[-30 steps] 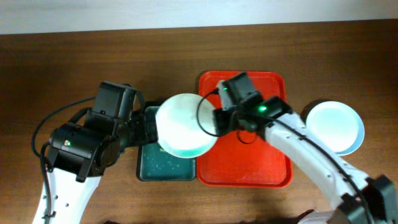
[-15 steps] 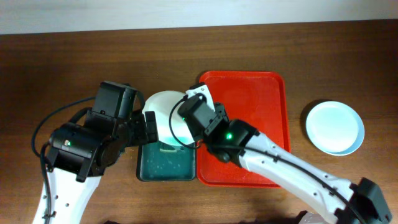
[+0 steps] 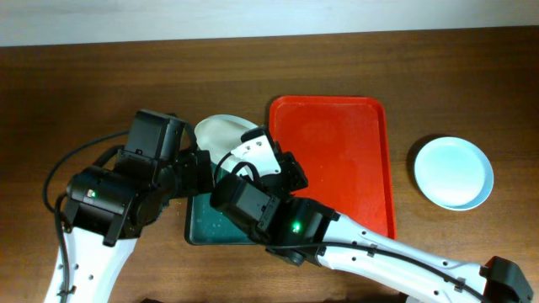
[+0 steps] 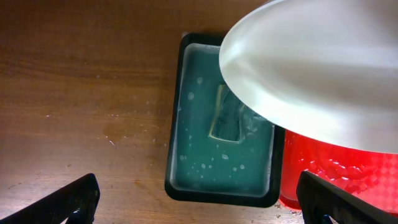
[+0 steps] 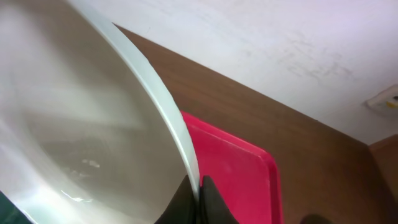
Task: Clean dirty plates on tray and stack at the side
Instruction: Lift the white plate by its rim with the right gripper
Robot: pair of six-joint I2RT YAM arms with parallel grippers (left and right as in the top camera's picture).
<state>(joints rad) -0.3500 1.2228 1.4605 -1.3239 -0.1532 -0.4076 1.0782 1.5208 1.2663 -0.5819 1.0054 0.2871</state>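
My right gripper [image 5: 199,198] is shut on the rim of a pale whitish plate [image 5: 81,124]. It holds the plate tilted steeply above the dark green basin; the plate also shows in the overhead view [image 3: 221,130] and the left wrist view [image 4: 317,68]. The red tray [image 3: 333,143] lies bare just right of the basin. A pale blue plate [image 3: 453,172] sits on the table to the tray's right. My left gripper [image 4: 199,199] is open and empty, hovering above the basin's near edge. No smear shows on the held plate from these angles.
The dark green basin [image 4: 186,149] holds teal soapy water and a sponge [image 4: 227,121], partly under the plate. My right arm [image 3: 354,240] crosses low in front of the tray. A pale wall runs along the table's far edge.
My right arm has swung left, carrying the plate from beside the tray to over the basin and tipping it onto its edge. The left arm has not moved.
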